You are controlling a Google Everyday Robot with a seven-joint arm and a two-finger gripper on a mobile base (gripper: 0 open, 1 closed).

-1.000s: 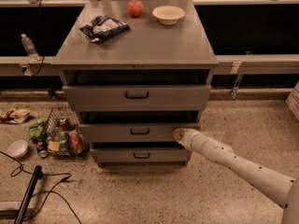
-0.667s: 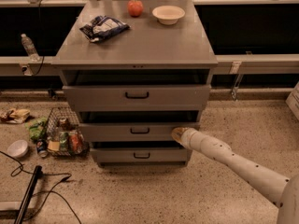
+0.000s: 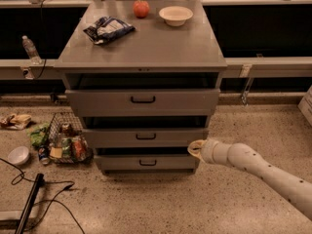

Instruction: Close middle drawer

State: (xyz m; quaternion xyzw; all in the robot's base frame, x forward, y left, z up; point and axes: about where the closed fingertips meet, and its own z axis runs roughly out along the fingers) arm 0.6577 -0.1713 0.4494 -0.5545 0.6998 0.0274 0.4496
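The grey cabinet [image 3: 141, 52] has three stacked drawers, all pulled out a little. The middle drawer [image 3: 112, 137] is a wide flat grey panel with a small black handle [image 3: 146, 136] at its centre. The top drawer [image 3: 97, 101] sticks out furthest and the bottom drawer [image 3: 117, 163] sits below. My gripper [image 3: 195, 148] is at the end of the white arm that comes in from the lower right. It is just off the right end of the middle drawer's front, near its lower corner.
On the cabinet top lie a chip bag [image 3: 108, 29], an apple [image 3: 141, 8] and a white bowl [image 3: 175, 15]. A wire basket [image 3: 66, 140] of cans and litter stands left of the cabinet. A cable [image 3: 44, 199] and a small white bowl [image 3: 18, 155] lie on the floor.
My gripper has moved back from the right end of the middle drawer's front. The drawers look about as far out as before.
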